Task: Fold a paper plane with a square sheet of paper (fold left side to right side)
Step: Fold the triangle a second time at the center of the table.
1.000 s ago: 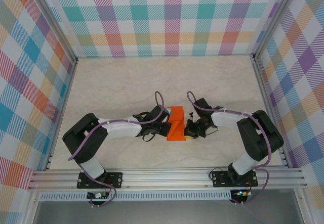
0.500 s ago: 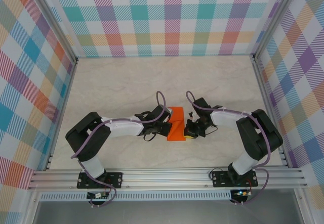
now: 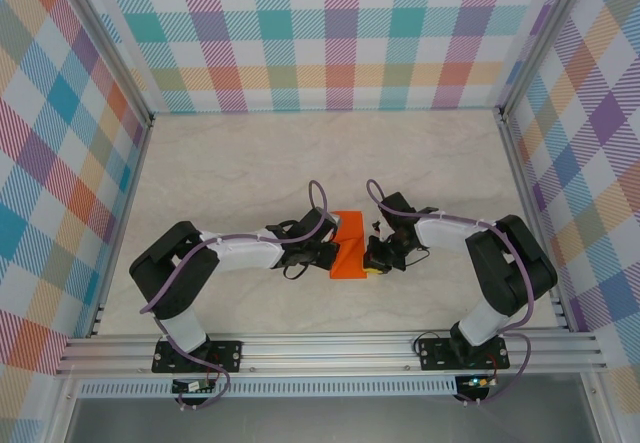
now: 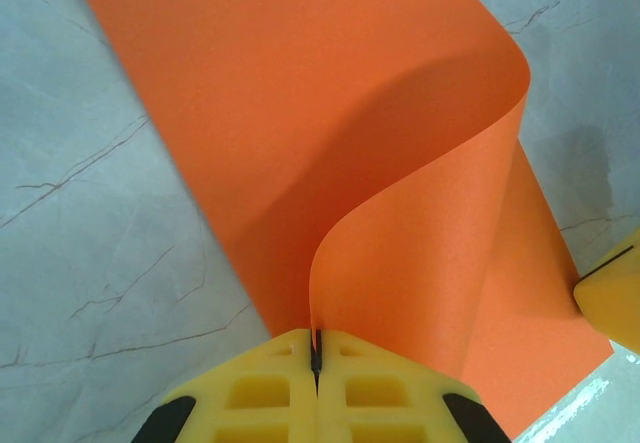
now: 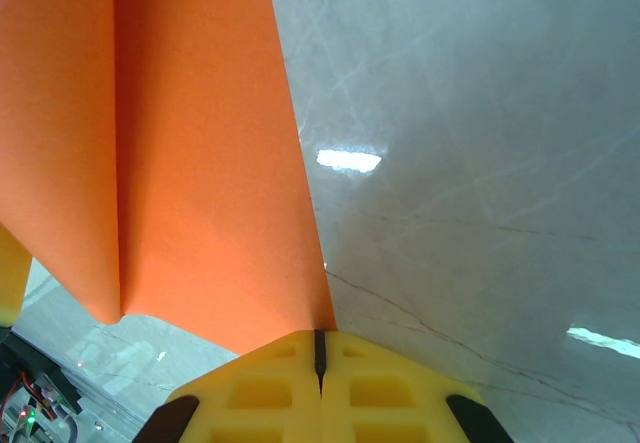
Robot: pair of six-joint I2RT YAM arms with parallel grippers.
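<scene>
Looking at the square sheet of paper (image 3: 348, 246), a touch toward 6 o'clock of the table (image 3: 250, 163) centre, flanked on both sides. At its 9 o'clock side, left gripper (image 4: 316, 351) pressed together, pinching a curled-up flap of orange right in the seam. At 3 o'clock, right gripper (image 5: 320, 348) also clamped tight, seemingly nipping the sheet's near edge (depth of bite hard to judge).

Plenty to go wrong from here. Carrying that flap across from left to right with too little holding the far side down: likely to drag the whole sheet along and skew the fold. Pulling too hard against the opposite grip: risking a tear or a stray crease in such thin paper. Letting go early: springing back flat, judging by that loose bulge. Landing the edge off its mate: crooked centre crease, crooked folds afterward. Also worth watching: two grippers crowded over one small sheet, near enough to bump.
</scene>
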